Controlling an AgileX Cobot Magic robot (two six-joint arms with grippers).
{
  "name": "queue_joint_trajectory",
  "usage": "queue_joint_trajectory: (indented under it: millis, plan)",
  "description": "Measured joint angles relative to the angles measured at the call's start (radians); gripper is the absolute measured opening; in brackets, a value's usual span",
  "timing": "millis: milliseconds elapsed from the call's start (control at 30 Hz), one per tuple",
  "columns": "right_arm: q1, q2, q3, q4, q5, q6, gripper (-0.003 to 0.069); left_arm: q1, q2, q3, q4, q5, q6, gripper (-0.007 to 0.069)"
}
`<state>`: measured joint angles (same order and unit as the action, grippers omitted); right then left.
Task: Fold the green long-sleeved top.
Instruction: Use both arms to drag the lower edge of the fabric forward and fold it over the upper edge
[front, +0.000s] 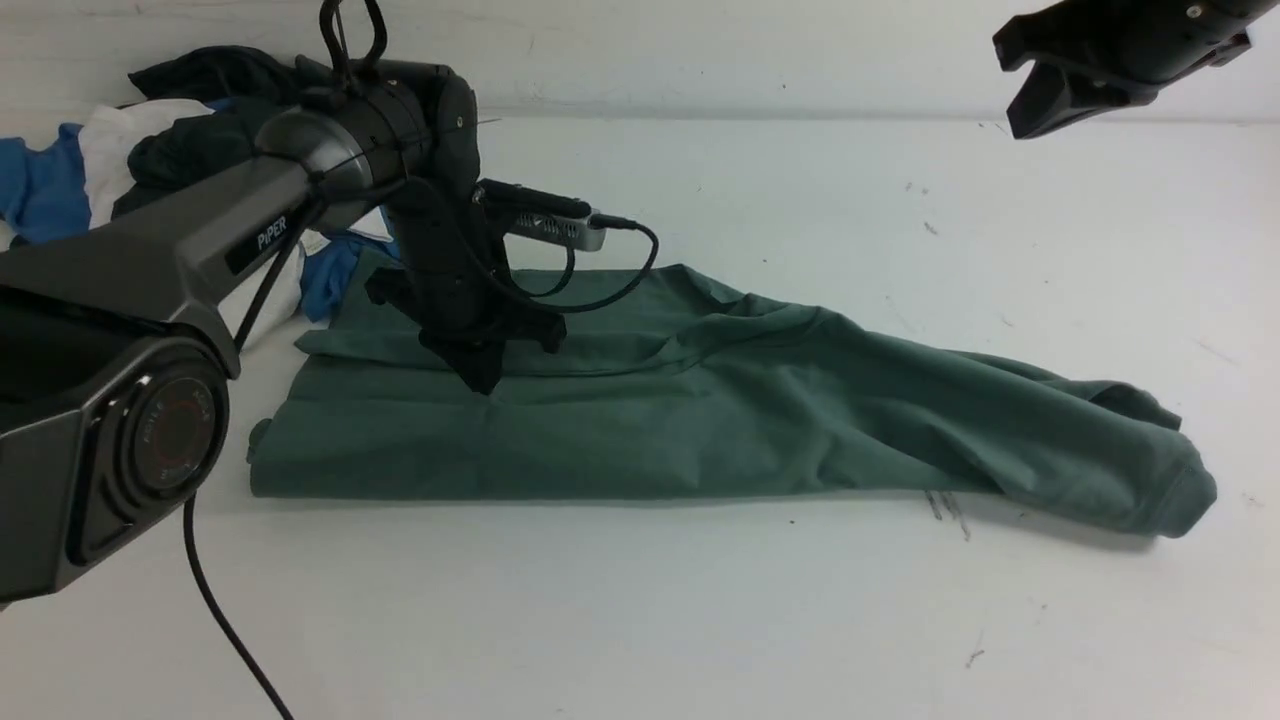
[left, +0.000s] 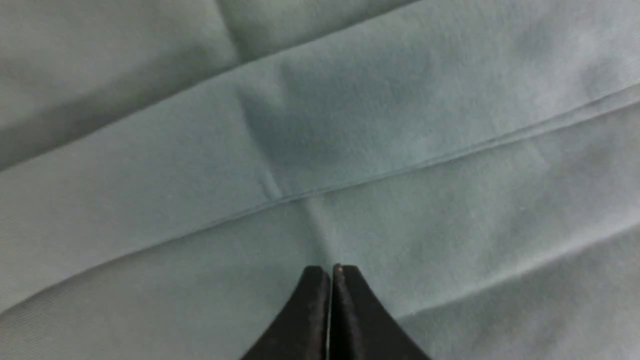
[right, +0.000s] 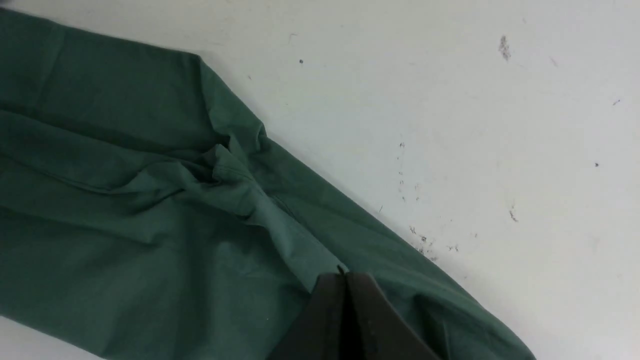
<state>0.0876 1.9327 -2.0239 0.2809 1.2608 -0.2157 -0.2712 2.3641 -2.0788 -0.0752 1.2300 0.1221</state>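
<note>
A: Pos. of the green top (front: 560, 450)?

B: Spread on the white surface (front: 640, 610), directly under the left pincer (front: 487, 385), & stretched well out to the rt. of it.

A: Left pincer state?

B: Clenched, tips pressed tog., pointed down; no cloth seen caught btwn them. Whether the fabric is touched can't be told.

A: Right pincer (front: 1025, 120)?

B: Clenched too, nothing gripped. Held up over the far side of the surface, well apart from the top in the front view.

A: Shape of the top?

B: Main part laid wide around the left pincer's tips. A folded strip (front: 600, 355) is seen just beyond them, run L–R, w/ another layer exposed past it. Near edge is kept fairly straight, on the cam side of that pincer.

A: & the rt. end?

B: Drawn out in a long, slanted, creased length, ended by a cuff (front: 1185, 495) well to the rt. of the left pincer, & nearer the cam than the right pincer. Bunched folds are seen partway along.

A: Anything else?

B: Blue cloth (front: 45, 185), white cloth (front: 115, 150) & dark cloth (front: 190, 150) are heaped beyond & left of the left pincer. Marks, e.g. small dark specks & scuffs, are shown on the surface.
</note>
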Motion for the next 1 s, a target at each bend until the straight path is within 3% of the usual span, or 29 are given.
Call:
queue_joint_trajectory:
  millis: [500, 633, 800, 1000]
  plan:
    - [0.0, 0.0, 0.001, 0.042, 0.001, 0.001, -0.0015, 0.037, 0.052, -0.017, 0.037, -0.248, -0.015, -0.0004]
    - [0.0, 0.0, 0.001, 0.044, 0.001, 0.001, -0.0015, 0.09, 0.063, -0.124, 0.043, -0.265, -0.054, -0.0004]
    - [0.002, 0.0, 0.001, 0.095, 0.001, 0.008, -0.0015, 0.175, 0.055, -0.306, 0.013, -0.086, -0.085, -0.0004]
    - [0.041, -0.011, 0.03, 0.054, -0.004, 0.052, -0.0015, 0.216, 0.028, -0.265, -0.04, 0.001, -0.05, -0.0004]
